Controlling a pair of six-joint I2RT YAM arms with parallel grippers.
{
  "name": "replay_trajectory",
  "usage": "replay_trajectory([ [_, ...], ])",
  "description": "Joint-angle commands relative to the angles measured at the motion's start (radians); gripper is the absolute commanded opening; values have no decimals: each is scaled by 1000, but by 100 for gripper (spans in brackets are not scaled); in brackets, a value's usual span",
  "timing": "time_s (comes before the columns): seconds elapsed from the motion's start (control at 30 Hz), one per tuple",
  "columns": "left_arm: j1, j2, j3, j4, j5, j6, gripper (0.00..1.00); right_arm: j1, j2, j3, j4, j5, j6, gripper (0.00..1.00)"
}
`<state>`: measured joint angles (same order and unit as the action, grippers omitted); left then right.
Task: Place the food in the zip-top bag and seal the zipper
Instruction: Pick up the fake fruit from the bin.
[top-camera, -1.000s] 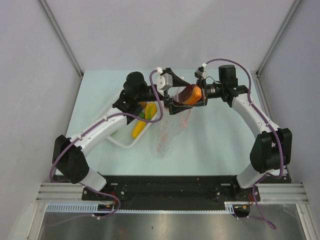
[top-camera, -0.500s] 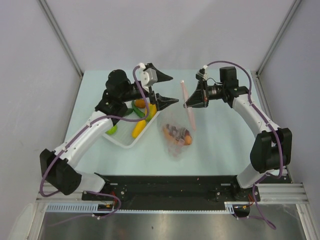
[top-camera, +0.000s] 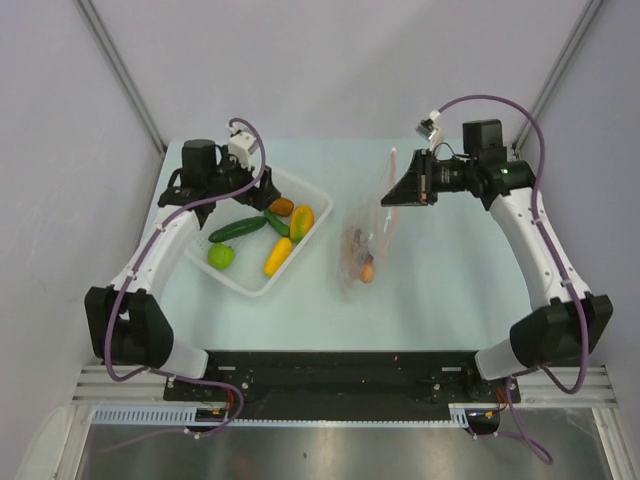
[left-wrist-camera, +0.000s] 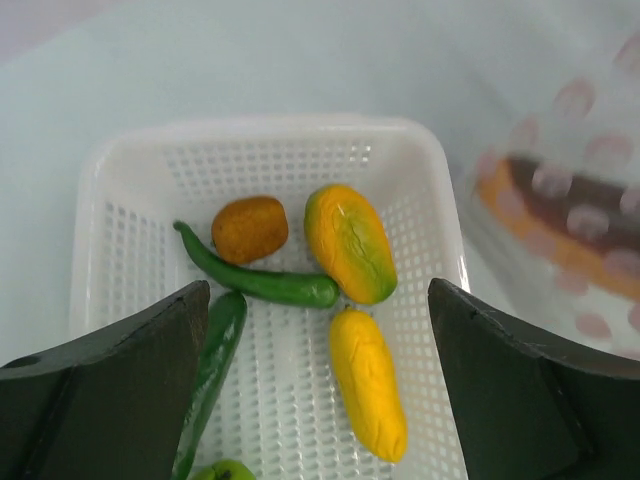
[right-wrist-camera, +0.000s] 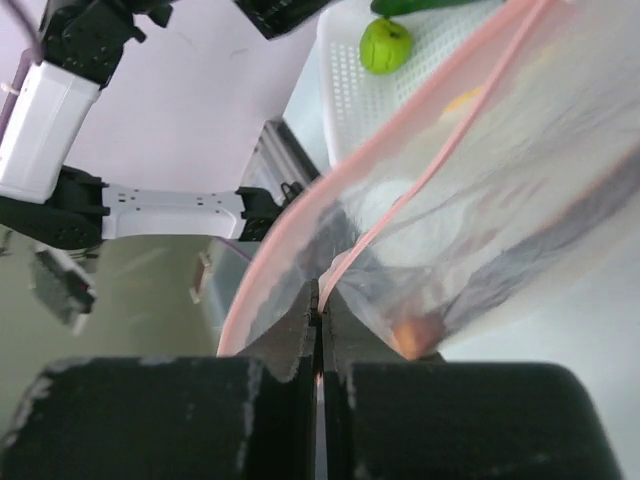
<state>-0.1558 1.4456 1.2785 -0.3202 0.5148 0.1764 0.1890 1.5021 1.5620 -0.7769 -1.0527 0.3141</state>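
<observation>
Right claw (top-camera: 390, 198) pinches the pink-red zipper strip (right-wrist-camera: 432, 165) of the clear crinkly bag (top-camera: 358, 250); left claw (left-wrist-camera: 318, 290) gapes wide over colourful plastic toy food (left-wrist-camera: 350, 240) in the white mesh tray (left-wrist-camera: 260, 128).

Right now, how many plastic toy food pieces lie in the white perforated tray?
6: orange ball and mango at the far end, green chili and dark cucumber centrally, yellow piece and lime-green ball nearest the arms.

top: high, whole table (top-camera: 450, 290) | left wrist: close above tray (left-wrist-camera: 260, 130) | right wrist: against zip-top bag (right-wrist-camera: 520, 200) — tray shared
</observation>
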Motion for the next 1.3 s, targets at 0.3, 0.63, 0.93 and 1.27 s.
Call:
replay_trajectory([
  [0.3,1,64,35,-16,-90,-49,94,-39,-161,182,-271,390,-202,0],
  [0.63,1,98,30,-189,-93,-26,91,176,110,153,-112,428,-164,0],
  [0.93,-53,131,-137,-243,-145,0,86,253,175,56,39,517,-216,0],
  [1.27,-100,272,-154,-221,-159,-54,77,273,211,122,-19,496,-172,0],
])
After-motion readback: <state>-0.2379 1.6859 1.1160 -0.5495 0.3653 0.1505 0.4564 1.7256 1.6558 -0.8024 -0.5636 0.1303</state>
